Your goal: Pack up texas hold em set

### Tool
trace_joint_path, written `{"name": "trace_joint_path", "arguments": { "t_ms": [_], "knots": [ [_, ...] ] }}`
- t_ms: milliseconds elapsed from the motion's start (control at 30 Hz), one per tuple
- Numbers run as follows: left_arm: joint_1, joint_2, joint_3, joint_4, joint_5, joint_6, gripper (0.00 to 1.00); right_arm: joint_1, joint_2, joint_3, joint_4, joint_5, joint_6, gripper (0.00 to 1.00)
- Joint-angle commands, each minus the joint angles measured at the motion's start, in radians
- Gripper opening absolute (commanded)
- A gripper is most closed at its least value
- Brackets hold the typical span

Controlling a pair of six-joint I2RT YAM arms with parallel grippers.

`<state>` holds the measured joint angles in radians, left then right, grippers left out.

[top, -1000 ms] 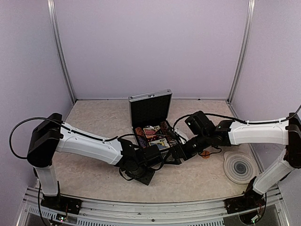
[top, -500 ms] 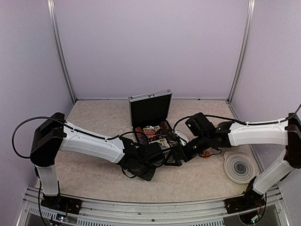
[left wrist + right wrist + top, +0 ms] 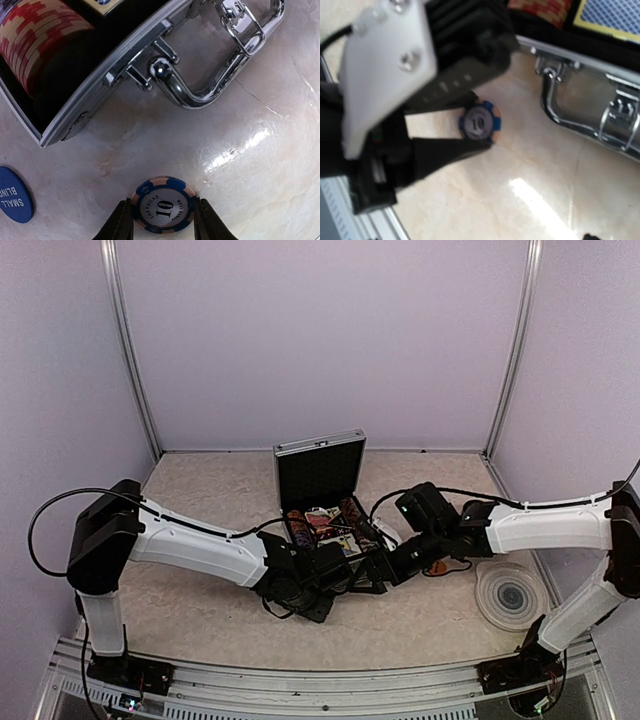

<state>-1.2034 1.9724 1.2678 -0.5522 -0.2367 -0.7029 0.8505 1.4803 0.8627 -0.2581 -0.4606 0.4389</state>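
Left gripper (image 3: 162, 223) pinches chip (image 3: 163, 205) w/ "LAS VEGAS 10 POKER CLUB".

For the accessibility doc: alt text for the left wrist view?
The left gripper pinches a blue-and-peach "10" poker chip flat on the table. Beyond it sits the open silver case with chrome handle and red chips inside; a blue Small Blind button lies left.

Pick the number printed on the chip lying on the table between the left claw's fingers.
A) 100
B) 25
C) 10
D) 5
C: the blue-edged chip flanked by the left claw shows "10" in its middle, with "Las Vegas" printed above it.
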Motion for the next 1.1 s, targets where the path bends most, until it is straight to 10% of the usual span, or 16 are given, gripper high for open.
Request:
{"name": "trace_joint_path", "arguments": {
  "t_ms": [0,533,767,1067],
  "knots": [
    [-0.009,0.049,-0.005,0.014,0.003,0.013,0.31,0.001,-0.028,-0.016,0.069,-0.023,0.063,0.87],
    [-0.033,-0.020,0.035,0.013,-0.013,0.028,0.32,-0.062,-0.031,-0.071,0.136,-0.062,0.149,0.87],
    [-0.033,0.027,0.077,0.010,0.030,0.062,0.64,-0.063,-0.015,-0.065,0.090,-0.050,0.124,0.87],
    [-0.019,0.079,0.114,0.023,0.121,0.074,0.64,-0.073,-0.022,-0.105,0.080,-0.048,0.116,0.86]
  ]
}}
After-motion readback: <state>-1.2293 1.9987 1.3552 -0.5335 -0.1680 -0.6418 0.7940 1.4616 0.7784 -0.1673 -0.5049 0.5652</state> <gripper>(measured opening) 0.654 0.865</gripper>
